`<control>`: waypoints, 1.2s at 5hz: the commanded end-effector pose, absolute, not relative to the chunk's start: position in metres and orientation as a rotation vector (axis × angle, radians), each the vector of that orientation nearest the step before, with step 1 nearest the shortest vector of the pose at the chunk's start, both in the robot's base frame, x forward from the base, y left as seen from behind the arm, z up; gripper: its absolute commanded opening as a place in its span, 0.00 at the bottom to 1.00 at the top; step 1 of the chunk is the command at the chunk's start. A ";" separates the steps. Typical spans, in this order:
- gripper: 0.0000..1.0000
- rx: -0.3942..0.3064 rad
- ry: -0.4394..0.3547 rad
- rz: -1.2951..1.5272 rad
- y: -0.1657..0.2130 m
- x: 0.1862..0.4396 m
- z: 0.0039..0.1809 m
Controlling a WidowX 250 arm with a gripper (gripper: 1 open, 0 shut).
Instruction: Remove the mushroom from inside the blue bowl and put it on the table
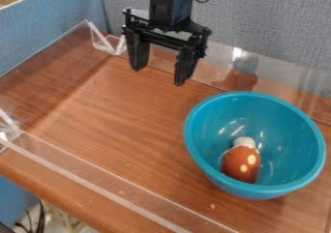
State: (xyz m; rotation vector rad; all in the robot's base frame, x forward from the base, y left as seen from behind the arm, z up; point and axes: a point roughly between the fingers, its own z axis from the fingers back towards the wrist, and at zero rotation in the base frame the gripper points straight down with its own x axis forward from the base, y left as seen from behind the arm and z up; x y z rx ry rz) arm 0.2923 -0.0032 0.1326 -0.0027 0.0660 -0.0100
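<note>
The blue bowl [255,143] sits on the table [110,111] at the right front, upright. Inside it, low on the near side, lies the mushroom [241,160], orange-brown cap toward me and white stem behind. My gripper [159,71] hangs at the back centre of the table, above and to the left of the bowl, well apart from it. Its black fingers [183,72] point down and stand wide open with nothing between them.
Clear acrylic walls [52,53] run along the table's edges at the left, back and front. A blue-grey partition [65,10] stands behind the table at the back left. Bare wood lies left of the bowl.
</note>
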 end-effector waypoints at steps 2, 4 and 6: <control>1.00 -0.017 0.070 -0.104 -0.035 0.290 0.123; 1.00 -0.021 0.056 -0.285 -0.104 0.282 0.089; 1.00 -0.019 0.088 -0.307 -0.114 0.280 0.043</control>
